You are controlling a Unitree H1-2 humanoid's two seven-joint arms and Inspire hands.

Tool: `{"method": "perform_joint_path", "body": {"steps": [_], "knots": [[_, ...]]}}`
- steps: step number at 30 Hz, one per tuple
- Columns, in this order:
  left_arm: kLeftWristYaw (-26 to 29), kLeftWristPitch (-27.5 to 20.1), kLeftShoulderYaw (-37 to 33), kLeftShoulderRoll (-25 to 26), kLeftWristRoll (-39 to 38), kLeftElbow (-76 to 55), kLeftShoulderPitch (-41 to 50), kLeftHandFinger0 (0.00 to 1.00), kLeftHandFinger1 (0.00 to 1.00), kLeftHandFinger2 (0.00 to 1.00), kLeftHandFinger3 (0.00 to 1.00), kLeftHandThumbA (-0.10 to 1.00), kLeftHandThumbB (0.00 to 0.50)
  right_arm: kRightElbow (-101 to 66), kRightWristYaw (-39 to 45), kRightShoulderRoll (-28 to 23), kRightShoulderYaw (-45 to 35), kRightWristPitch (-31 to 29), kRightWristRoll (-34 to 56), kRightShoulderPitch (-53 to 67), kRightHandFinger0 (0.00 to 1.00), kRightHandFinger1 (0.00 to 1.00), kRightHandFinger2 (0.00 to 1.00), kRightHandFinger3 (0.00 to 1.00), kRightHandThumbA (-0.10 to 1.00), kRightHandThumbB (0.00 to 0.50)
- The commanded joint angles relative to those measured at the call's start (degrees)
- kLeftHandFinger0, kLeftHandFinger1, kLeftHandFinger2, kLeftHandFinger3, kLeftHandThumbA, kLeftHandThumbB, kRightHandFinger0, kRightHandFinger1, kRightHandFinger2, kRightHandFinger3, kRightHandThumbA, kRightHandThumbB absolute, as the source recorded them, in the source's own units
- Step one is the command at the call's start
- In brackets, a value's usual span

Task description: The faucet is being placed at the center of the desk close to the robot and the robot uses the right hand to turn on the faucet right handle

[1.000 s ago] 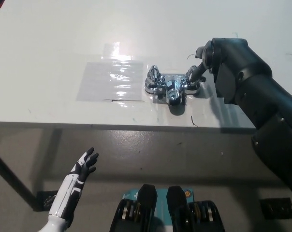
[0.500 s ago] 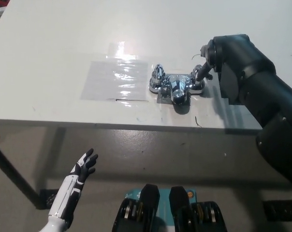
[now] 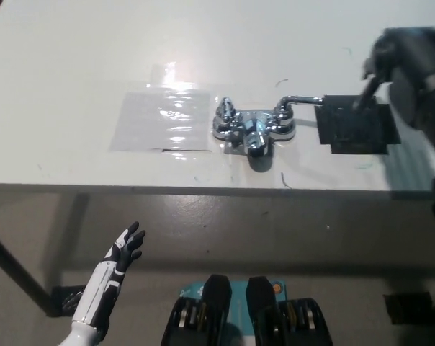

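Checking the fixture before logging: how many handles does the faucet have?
2: the left handle at the faucet's left end, the right handle at its right end, lever pointing toward the black pad.

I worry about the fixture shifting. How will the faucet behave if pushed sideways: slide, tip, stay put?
The faucet looks like chrome metal, so probably heavy for its size. Its base is low and wide, so tipping seems unlikely. The polished surface is likely slippery; any fastening to the desk cannot be seen.

Chrome faucet [image 3: 252, 128] stands near the desk [image 3: 95, 58] front edge, its right handle [image 3: 298, 102] pointing right; blurred right hand [image 3: 394, 65] near the right edge; left hand [image 3: 124, 249] below, fingers spread
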Motion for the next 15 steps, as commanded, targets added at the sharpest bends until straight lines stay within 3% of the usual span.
{"method": "perform_joint_path", "body": {"steps": [1, 3, 4, 5, 8, 12, 15], "knots": [[-0.34, -1.94, 0.30, 0.58, -1.16, -1.01, -0.29, 1.00, 1.00, 1.00, 1.00, 1.00, 0.162, -0.07, 3.77, -1.66, 0.51, -1.35, -2.56, -5.04, 1.00, 1.00, 1.00, 1.00, 0.77, 0.402], [-0.24, -1.45, 0.18, 0.65, -0.56, -1.43, -0.17, 1.00, 1.00, 1.00, 1.00, 1.00, 0.158, -0.34, 2.09, -1.88, 0.84, -1.32, -3.34, -4.97, 1.00, 1.00, 1.00, 1.00, 0.82, 0.418], [-0.31, -1.37, 0.10, 0.73, -0.44, -1.50, -0.18, 1.00, 1.00, 1.00, 1.00, 1.00, 0.162, -1.17, -3.09, -2.05, 0.18, -0.37, -3.31, -4.39, 1.00, 1.00, 1.00, 1.00, 0.83, 0.378], [-0.59, -1.02, 0.04, 0.78, -0.82, -1.72, -0.16, 1.00, 1.00, 1.00, 1.00, 1.00, 0.155, -2.92, -10.50, -2.51, -1.92, 1.45, -2.34, -3.12, 1.00, 1.00, 1.00, 1.00, 0.67, 0.455], [-0.95, -1.17, -0.02, 0.86, -1.40, -1.53, -0.22, 1.00, 1.00, 1.00, 1.00, 1.00, 0.153, -4.94, -17.32, -3.20, -4.23, 5.30, -2.15, -1.51, 1.00, 1.00, 1.00, 1.00, 0.73, 0.414], [-0.90, -1.08, -0.10, 0.69, -1.41, -1.72, -0.02, 1.00, 1.00, 1.00, 1.00, 1.00, 0.136, -8.14, -20.07, -5.02, -10.02, 5.01, 1.05, -1.75, 1.00, 1.00, 1.00, 1.00, 0.59, 0.369], [-0.88, -0.57, -0.11, 0.72, -1.18, -1.50, -0.56, 1.00, 1.00, 1.00, 1.00, 1.00, 0.163, -15.45, -23.11, -8.26, -18.79, 5.32, 4.82, -1.03, 1.00, 1.00, 1.00, 1.00, 0.82, 0.293]]}}
